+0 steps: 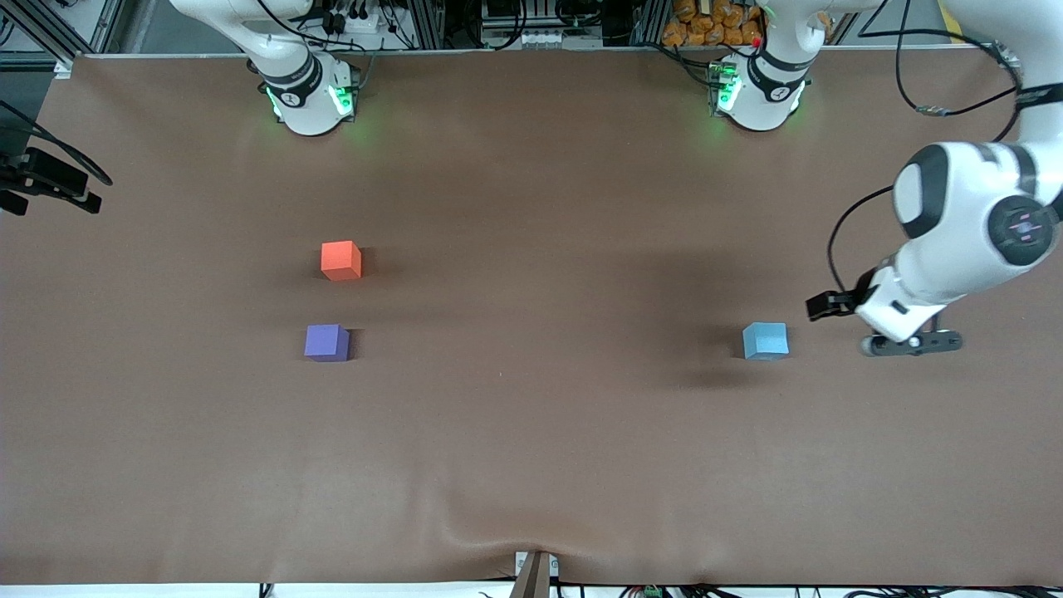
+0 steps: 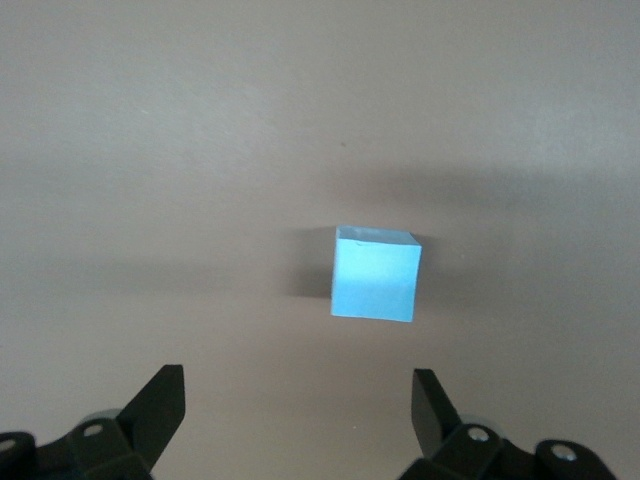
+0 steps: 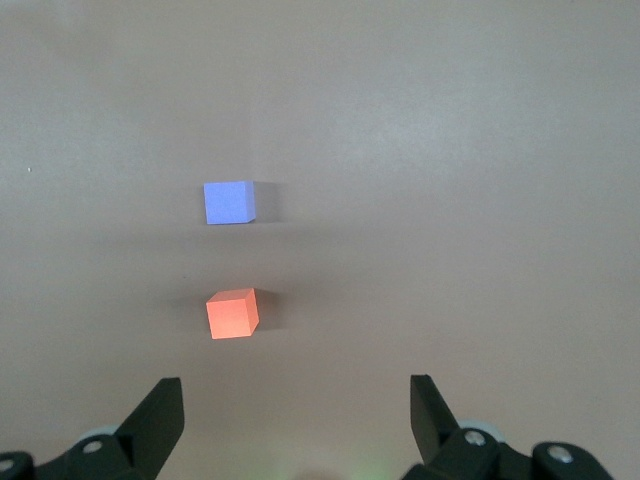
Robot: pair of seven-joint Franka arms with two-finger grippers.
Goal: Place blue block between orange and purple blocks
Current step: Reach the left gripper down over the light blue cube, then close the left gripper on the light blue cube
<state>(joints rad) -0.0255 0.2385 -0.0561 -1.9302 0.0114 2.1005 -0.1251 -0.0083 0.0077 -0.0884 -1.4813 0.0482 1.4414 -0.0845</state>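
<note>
The light blue block (image 1: 765, 340) (image 2: 374, 275) sits on the brown table toward the left arm's end. My left gripper (image 1: 912, 342) (image 2: 297, 385) hangs beside it, closer to the table's end, open with nothing between its fingers. The orange block (image 1: 341, 260) (image 3: 232, 314) and the purple block (image 1: 326, 342) (image 3: 229, 202) stand toward the right arm's end, the purple one nearer the front camera, with a bare gap of about one block between them. My right gripper (image 3: 295, 390) is open and empty above the table, short of the orange block; the front view shows it at its left edge.
A brown mat (image 1: 531, 432) covers the whole table. My right gripper (image 1: 50, 178) juts in at the right arm's end of the table. A small bracket (image 1: 534, 573) sits at the near edge, where the mat is wrinkled.
</note>
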